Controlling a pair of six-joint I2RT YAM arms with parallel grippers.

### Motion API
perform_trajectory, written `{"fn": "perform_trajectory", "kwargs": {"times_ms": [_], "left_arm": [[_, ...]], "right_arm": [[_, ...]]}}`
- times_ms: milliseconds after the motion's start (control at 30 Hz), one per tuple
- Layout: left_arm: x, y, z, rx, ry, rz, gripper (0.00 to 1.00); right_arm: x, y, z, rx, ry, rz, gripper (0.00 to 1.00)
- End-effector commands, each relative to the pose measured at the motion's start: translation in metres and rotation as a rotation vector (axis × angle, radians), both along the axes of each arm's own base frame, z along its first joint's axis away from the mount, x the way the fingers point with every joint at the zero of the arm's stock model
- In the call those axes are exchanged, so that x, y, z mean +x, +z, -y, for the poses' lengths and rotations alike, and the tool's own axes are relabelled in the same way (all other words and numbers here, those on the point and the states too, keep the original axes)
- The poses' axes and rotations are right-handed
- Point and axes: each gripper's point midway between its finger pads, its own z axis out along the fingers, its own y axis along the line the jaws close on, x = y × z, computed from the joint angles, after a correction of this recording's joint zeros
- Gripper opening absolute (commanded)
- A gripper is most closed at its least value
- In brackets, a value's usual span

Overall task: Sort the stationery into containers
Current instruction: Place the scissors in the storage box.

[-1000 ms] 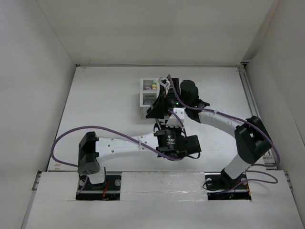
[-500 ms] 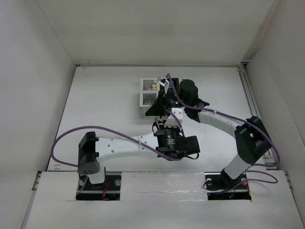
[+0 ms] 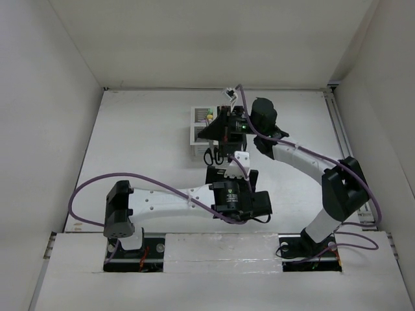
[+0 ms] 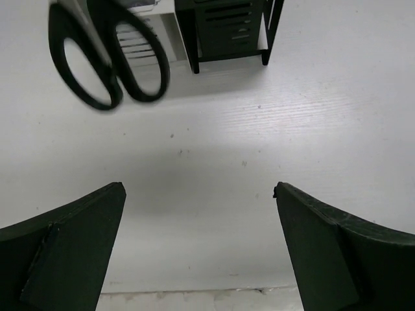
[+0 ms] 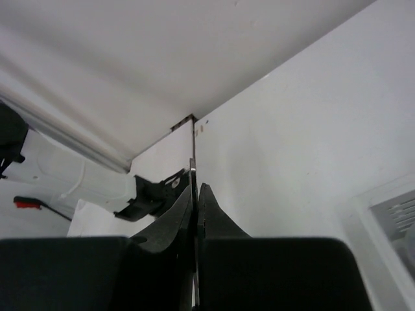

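Where the white tabletop lies under it, the left gripper hangs well above the table with its two dark fingers spread wide, nothing between them, touching nothing; the right gripper sits up by the organizers, fingers pressed together on a thin edge-on strip, the blade of the black-handled scissors; white slatted two-compartment organizer stands mid-table, black slatted organizer of the same shape just beside it on its right; scissors' handle loops sit on the near side, between the boxes and the left gripper, apart from its fingers; cannot tell if they touch the table; small yellow and green pieces lie in the white organizer's far compartment.

Overhead view: right arm covers most of the black organizer, and neither gripper's opening can be read there; left wrist view gives the spread fingers, the blurred loops, the black organizer's near face; right wrist view gives the closed fingertips with the strip and a corner of the white organizer at lower right; handles hidden there.
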Motion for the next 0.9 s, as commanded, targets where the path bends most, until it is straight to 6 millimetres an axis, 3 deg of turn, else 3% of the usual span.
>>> {"fn": "perform_trajectory", "kwargs": {"times_ms": [0, 200, 233, 267, 300, 367, 433, 500, 600, 667, 867], "left_arm": [[-0.008, 0.018, -0.008, -0.090, -0.002, 0.008, 0.99], [-0.018, 0.003, -0.015, -0.125, -0.028, -0.064, 0.99], [-0.015, -0.001, -0.017, -0.127, -0.015, -0.078, 0.99], [-0.009, -0.005, -0.018, -0.147, 0.005, -0.092, 0.99], [-0.013, -0.012, -0.014, -0.149, -0.011, -0.120, 0.99], [-0.012, -0.012, -0.013, -0.167, -0.031, -0.134, 0.99], [-0.015, -0.018, -0.007, -0.196, -0.047, -0.152, 0.99], [-0.013, -0.021, -0.012, -0.212, -0.039, -0.162, 0.99], [-0.003, -0.014, -0.028, -0.263, 0.004, -0.161, 0.99], [0.003, -0.015, -0.039, -0.295, 0.028, -0.164, 0.99], [0.029, 0.007, -0.092, -0.390, 0.162, -0.136, 0.99]], "right_arm": [[0.038, 0.051, 0.013, 0.112, -0.100, 0.166, 0.00], [0.073, 0.065, 0.050, 0.133, -0.151, 0.414, 0.00], [0.082, 0.075, 0.060, 0.136, -0.173, 0.452, 0.00], [0.091, 0.064, 0.063, 0.117, -0.179, 0.458, 0.00], [0.095, 0.070, 0.068, 0.119, -0.186, 0.492, 0.00], [0.108, 0.057, 0.078, 0.096, -0.193, 0.512, 0.00], [0.108, 0.058, 0.083, 0.101, -0.185, 0.564, 0.00], [0.107, 0.045, 0.088, 0.093, -0.186, 0.558, 0.00], [0.115, 0.028, 0.094, 0.076, -0.239, 0.577, 0.00], [0.115, 0.028, 0.095, 0.091, -0.257, 0.607, 0.00], [0.124, 0.013, 0.099, 0.102, -0.326, 0.614, 0.00]]}}
